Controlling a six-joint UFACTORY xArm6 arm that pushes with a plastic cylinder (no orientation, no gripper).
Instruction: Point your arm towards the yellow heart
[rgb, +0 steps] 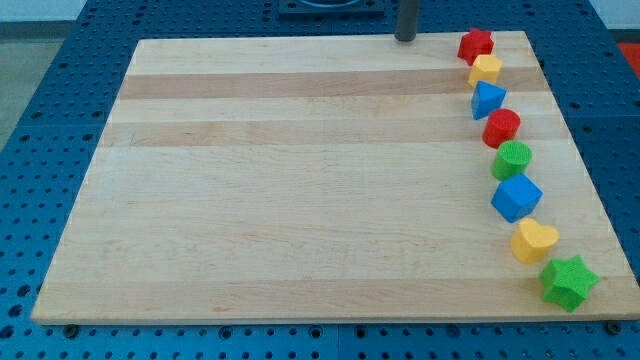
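Observation:
The yellow heart lies on the wooden board near the view's bottom right, between a blue cube-like block above it and a green star below it. My tip touches the board's top edge, right of centre, far from the yellow heart and left of the red star. The rod runs up out of the view.
A curved line of blocks runs down the board's right side: the red star, a yellow block, a blue triangular block, a red round block, a green round block. Blue perforated table surrounds the board.

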